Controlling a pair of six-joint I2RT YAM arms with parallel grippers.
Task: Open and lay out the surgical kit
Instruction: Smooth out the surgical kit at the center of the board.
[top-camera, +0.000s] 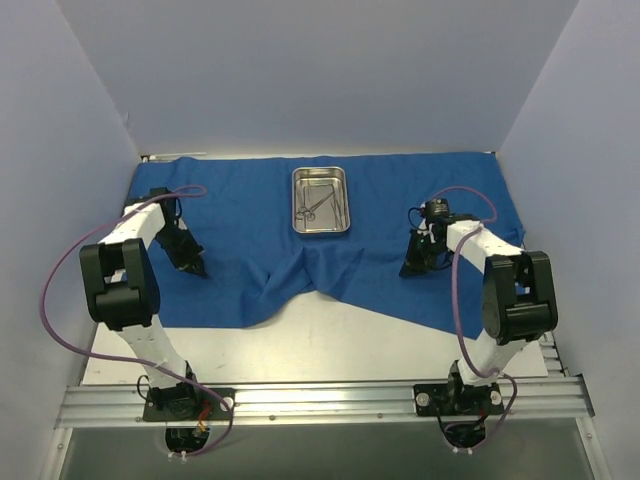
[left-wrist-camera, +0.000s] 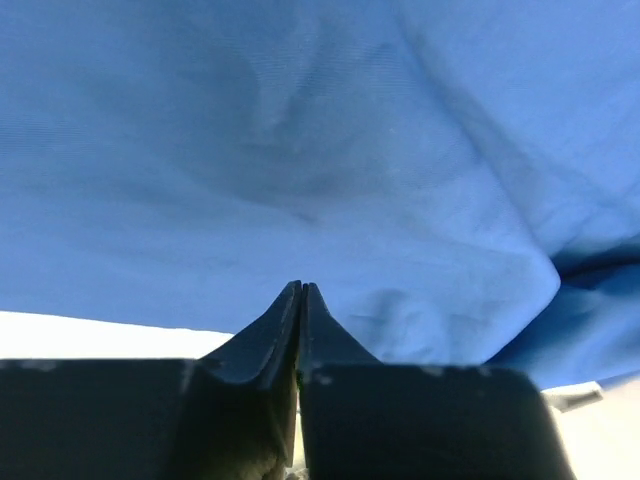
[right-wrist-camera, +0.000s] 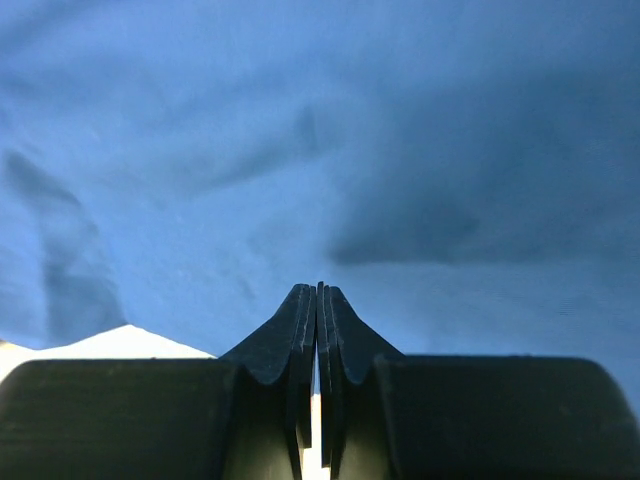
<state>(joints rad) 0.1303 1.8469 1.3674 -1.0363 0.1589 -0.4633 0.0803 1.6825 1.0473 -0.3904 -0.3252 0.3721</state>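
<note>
The royal-blue cloth wrap (top-camera: 240, 225) lies spread across the table, with a raised fold at its near middle edge. The small steel tray (top-camera: 320, 200) sits on it at the back centre, and thin silver instruments (top-camera: 314, 206) lie inside. My left gripper (top-camera: 197, 269) rests low on the cloth's left part, its tips (left-wrist-camera: 302, 286) pressed together just above the blue fabric (left-wrist-camera: 300, 150). My right gripper (top-camera: 408, 270) is down on the right part, its tips (right-wrist-camera: 320, 287) likewise closed over cloth (right-wrist-camera: 300, 150). No fabric shows pinched between either pair of fingers.
Bare white table (top-camera: 330, 340) shows in front of the cloth's near edge and as a pale strip (left-wrist-camera: 80, 335) in the left wrist view. White walls close in the left, back and right. The arm bases stand on the rail (top-camera: 320, 400) at the front.
</note>
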